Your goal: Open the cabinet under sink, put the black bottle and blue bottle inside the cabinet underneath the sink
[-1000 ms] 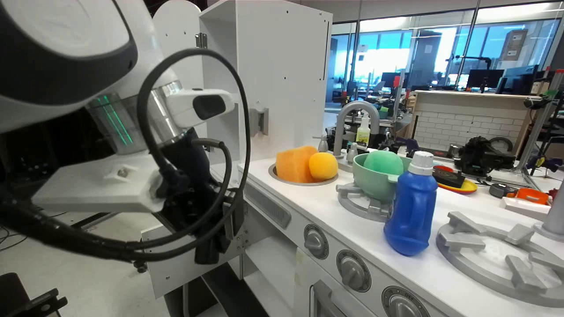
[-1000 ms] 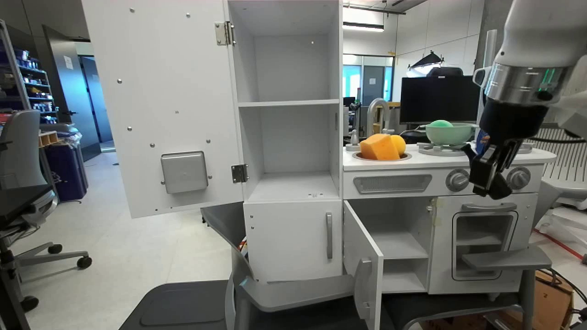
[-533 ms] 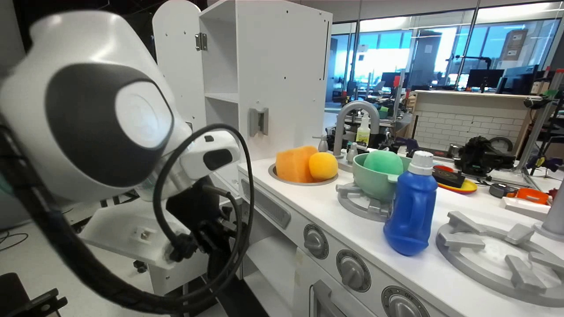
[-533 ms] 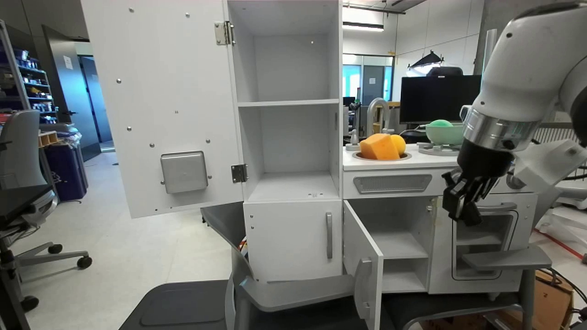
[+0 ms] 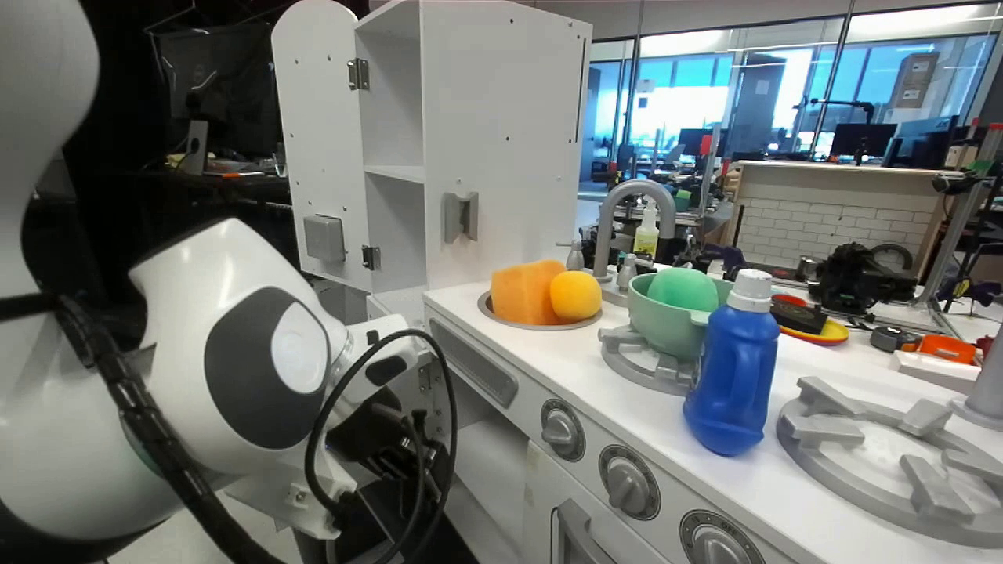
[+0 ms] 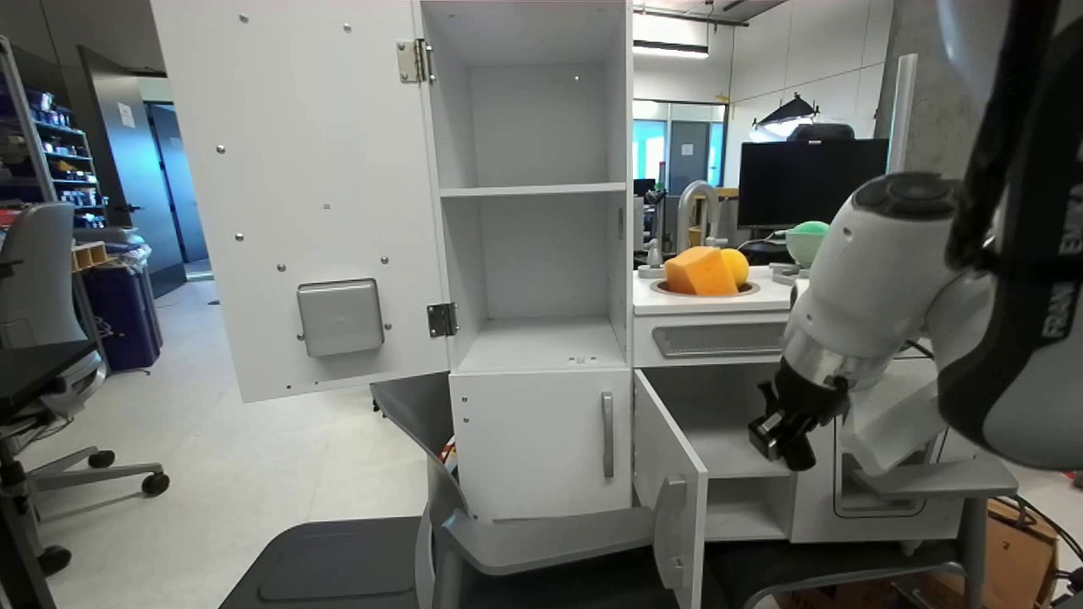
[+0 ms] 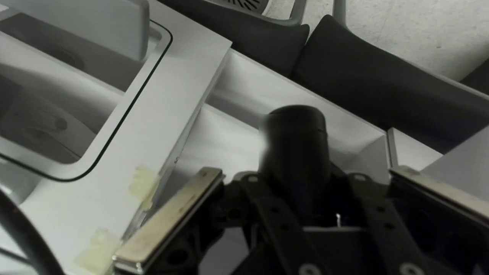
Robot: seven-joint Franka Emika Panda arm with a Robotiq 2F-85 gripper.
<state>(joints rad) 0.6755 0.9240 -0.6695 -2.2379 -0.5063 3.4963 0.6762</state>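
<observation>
Robot gripper [image 6: 780, 438] clenched on the black bottle [image 7: 296, 156], a white arm [image 6: 880, 262] angles down from one o'clock to the low cabinet [image 6: 702, 402]. In an exterior view the gripper hangs before the three o'clock edge of the cabinet's opening, while the white panel door [image 6: 673, 491], hinged at nine o'clock, stands ajar and bares a shelf [image 6: 728, 457]. In the wrist view the black bottle's rounded end points to twelve o'clock; whether it has crossed into the cabinet cannot be told.

At twelve o'clock above the cabinet, the silvery sink [image 5: 539, 327] holds an orange block [image 5: 523, 291] and a yellow ball [image 5: 576, 296]. Its grey faucet [image 5: 605, 227] rises between one and two o'clock. On the white worktop [image 5: 580, 356], at about four o'clock from the sink in an exterior view, the white-capped blue bottle [image 5: 730, 384] stands upright. At its ten o'clock, a green bowl [image 5: 664, 329] with a rounded green piece [image 5: 682, 288] inside sits on a stove burner [image 5: 639, 376]; a second burner [image 5: 928, 482] lies at the blue bottle's four o'clock. At the cabinet's eleven o'clock, a tall cupboard [image 6: 546, 127] has its own door [image 6: 313, 169] swung out toward nine.
</observation>
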